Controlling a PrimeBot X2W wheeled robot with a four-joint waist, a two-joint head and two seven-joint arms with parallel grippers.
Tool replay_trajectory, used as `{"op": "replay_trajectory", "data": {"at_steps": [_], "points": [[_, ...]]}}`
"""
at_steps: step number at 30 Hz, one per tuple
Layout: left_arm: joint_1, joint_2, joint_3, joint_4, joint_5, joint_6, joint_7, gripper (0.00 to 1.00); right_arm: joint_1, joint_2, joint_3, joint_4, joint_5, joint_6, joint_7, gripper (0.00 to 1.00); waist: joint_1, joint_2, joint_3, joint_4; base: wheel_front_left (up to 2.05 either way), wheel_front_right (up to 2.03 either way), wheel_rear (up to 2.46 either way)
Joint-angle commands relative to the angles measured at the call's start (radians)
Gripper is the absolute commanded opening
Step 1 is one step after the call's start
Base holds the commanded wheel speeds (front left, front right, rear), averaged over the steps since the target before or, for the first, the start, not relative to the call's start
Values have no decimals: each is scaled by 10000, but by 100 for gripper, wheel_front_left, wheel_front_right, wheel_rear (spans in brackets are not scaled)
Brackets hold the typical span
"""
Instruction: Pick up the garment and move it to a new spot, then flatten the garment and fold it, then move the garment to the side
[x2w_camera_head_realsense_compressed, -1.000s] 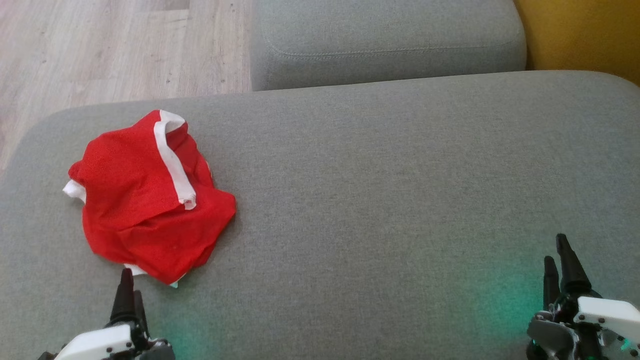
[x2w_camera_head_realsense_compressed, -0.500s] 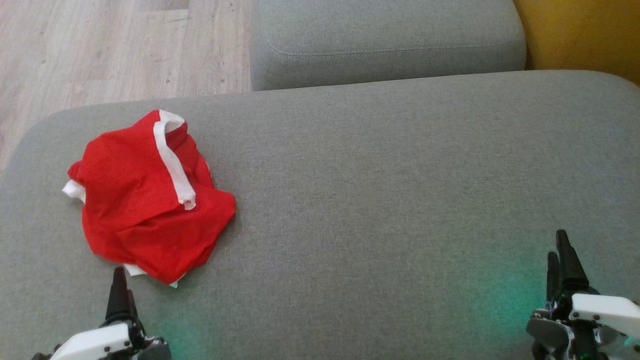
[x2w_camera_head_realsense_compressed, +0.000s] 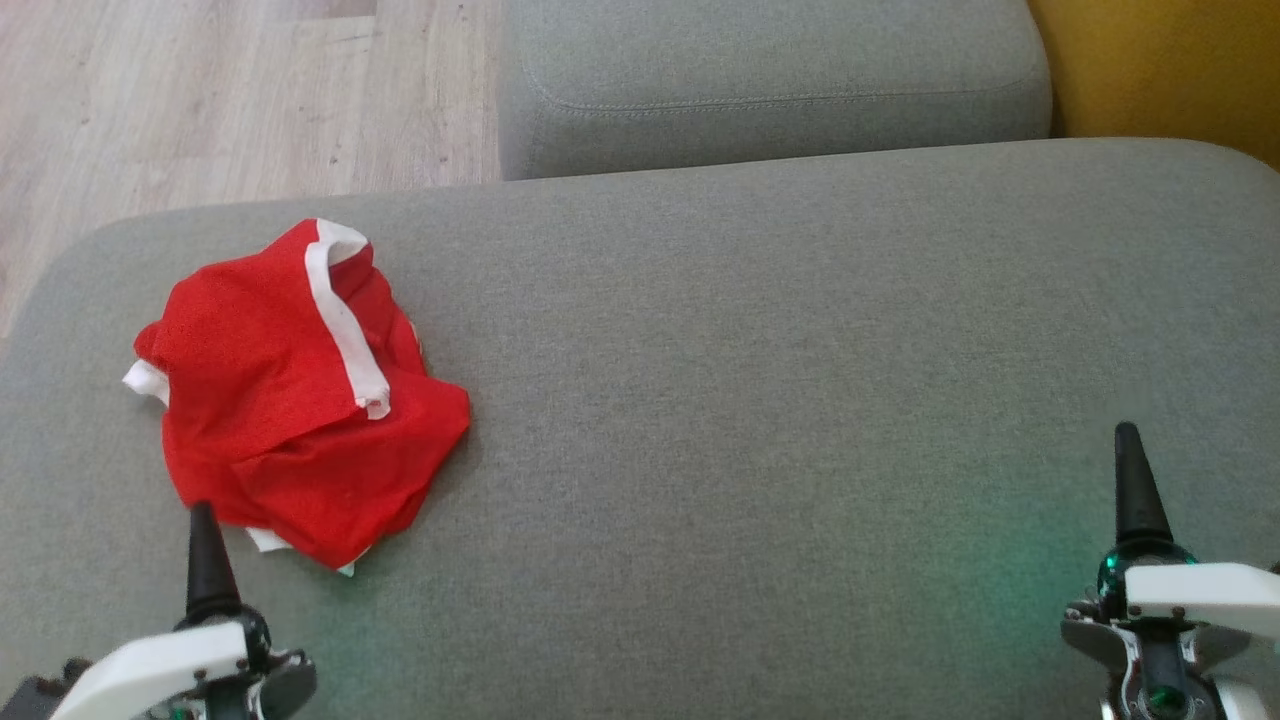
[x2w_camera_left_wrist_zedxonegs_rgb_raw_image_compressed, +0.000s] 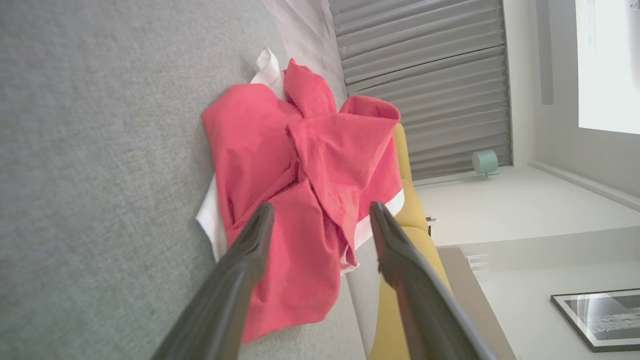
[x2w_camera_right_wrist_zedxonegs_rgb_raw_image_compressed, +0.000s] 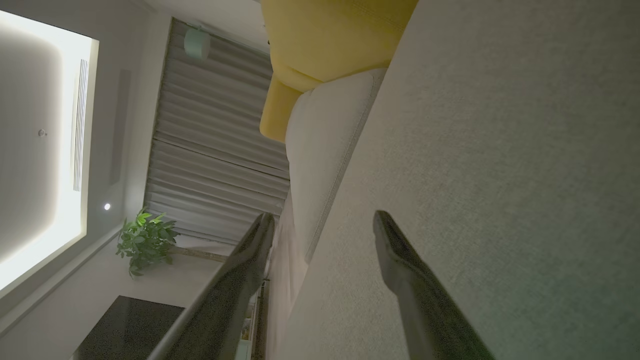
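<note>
The garment (x2w_camera_head_realsense_compressed: 290, 400) is lying in a crumpled heap on the left part of the grey sofa seat (x2w_camera_head_realsense_compressed: 750, 400), nearer the seat's left edge than its middle. It is bright red, a thin, finely textured cloth, and a white band is running from its far edge down across the top fold and ending in a short turned-back tip near the middle of the heap. Small white scraps are peeking out at its left side and under its near corner. In the left wrist view the garment (x2w_camera_left_wrist_zedxonegs_rgb_raw_image_compressed: 310, 150) is showing several overlapping folds bunched towards the centre, with white edging poking out beneath them.

The left pincer (x2w_camera_head_realsense_compressed: 203, 545) is standing at the near left, its dark tip overlapping the near-left edge of the red cloth in the head view. In its own wrist view the left pincer (x2w_camera_left_wrist_zedxonegs_rgb_raw_image_compressed: 321, 212) is spread wide, its two fingers framing the near folds; whether they are touching the cloth I cannot tell.

The right pincer (x2w_camera_head_realsense_compressed: 1135, 480) is standing at the near right, well apart from the garment, over bare grey fabric. In its wrist view the right pincer (x2w_camera_right_wrist_zedxonegs_rgb_raw_image_compressed: 324, 220) is spread too, holding nothing.

A second grey cushion (x2w_camera_head_realsense_compressed: 770, 80) is sitting beyond the seat, with wooden floor (x2w_camera_head_realsense_compressed: 200, 90) at the far left.
</note>
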Motion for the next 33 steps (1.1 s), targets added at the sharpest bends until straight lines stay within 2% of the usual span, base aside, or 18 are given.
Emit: {"op": "replay_trajectory", "data": {"at_steps": [1,4,14,24,33], "points": [[-544,72,188,-552,410,84,-138,100,-471,-64,54,-522,-542,-2,-155,100,0,0,7,-4,0,0,0],[-551,73,135,-772,780,161,-197,100,-462,-66,111,-668,-986,-2,-214,100,0,0,8,-17,0,0,0],[-533,81,-715,-1824,3149,778,-520,100,-519,-73,559,-1484,-3532,-3,-539,100,0,0,88,-114,0,0,0],[-618,89,-1618,-2032,5465,770,-813,100,-505,-80,894,-1750,-5420,-4,-834,100,0,0,143,-141,0,0,0],[-786,540,-2864,-1853,7457,1001,-1077,100,-515,-87,1182,-1905,-6883,-4,-1099,100,0,0,134,-172,0,0,0]]}}
